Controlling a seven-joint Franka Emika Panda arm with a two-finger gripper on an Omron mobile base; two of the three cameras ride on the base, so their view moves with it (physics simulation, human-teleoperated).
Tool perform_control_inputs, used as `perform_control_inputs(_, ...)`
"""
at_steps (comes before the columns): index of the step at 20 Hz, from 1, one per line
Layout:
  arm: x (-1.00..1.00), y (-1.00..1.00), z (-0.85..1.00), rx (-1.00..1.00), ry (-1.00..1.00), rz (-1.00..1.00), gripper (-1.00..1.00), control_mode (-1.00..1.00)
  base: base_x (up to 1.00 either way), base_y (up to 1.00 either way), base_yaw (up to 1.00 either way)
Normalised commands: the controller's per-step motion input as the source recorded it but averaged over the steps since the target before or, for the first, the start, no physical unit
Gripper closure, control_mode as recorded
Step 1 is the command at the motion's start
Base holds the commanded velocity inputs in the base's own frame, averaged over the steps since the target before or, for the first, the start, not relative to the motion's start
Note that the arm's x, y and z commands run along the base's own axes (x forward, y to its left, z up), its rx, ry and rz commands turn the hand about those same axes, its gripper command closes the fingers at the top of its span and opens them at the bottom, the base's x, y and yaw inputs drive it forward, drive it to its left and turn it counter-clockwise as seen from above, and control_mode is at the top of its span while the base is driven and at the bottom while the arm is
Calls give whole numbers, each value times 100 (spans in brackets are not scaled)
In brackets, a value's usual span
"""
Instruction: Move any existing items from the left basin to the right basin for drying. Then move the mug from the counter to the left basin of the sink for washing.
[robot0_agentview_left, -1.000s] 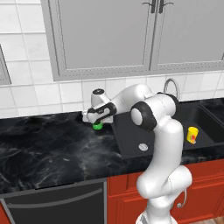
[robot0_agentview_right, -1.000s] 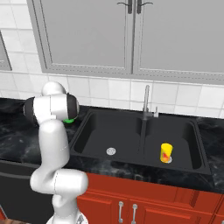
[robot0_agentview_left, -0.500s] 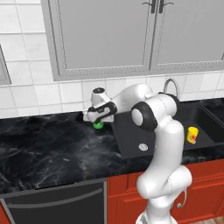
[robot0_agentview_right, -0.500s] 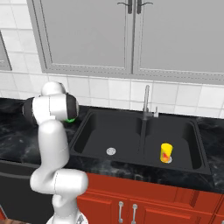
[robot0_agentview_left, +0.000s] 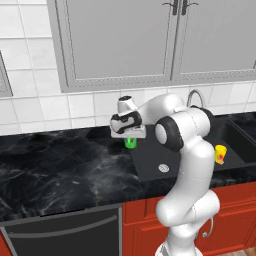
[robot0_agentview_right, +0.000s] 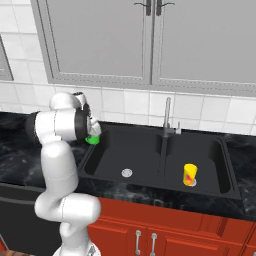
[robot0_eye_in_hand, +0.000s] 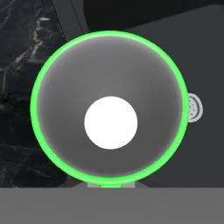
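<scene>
You see a glossy white arm built of thick, rounded links that swell into ball-like housings. The elbow joint ends in a rounded white cap ringed by a black band, matched by another cap in the right base view. A dark band rings the wrist. The hand is a pale grey rectangular block. No cables, screws or markings are discernible.

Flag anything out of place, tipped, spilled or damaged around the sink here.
Nothing stands out. The mug hangs upright under the tool near the left basin's edge, mouth toward the camera in the hand view. The yellow-and-red item stands upright in the right basin. No spill shows.
</scene>
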Motion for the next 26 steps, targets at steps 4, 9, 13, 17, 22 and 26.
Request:
perform_control_inputs(4,-4,-94,7,-7,21,-18,100,-100,0,0,0)
perform_control_inputs(9,0,-87,0,-4,19,-14,100,-100,0,0,0)
perform_control_inputs(13,3,-55,-8,0,12,-5,100,-100,0,0,0)
perform_control_inputs(17,1,-34,-52,0,3,0,100,-100,0,0,0)
perform_control_inputs(22,0,-23,-65,0,0,0,100,-100,0,0,0)
perform_control_inputs(26,0,-15,-66,0,0,0,100,-100,0,0,0)
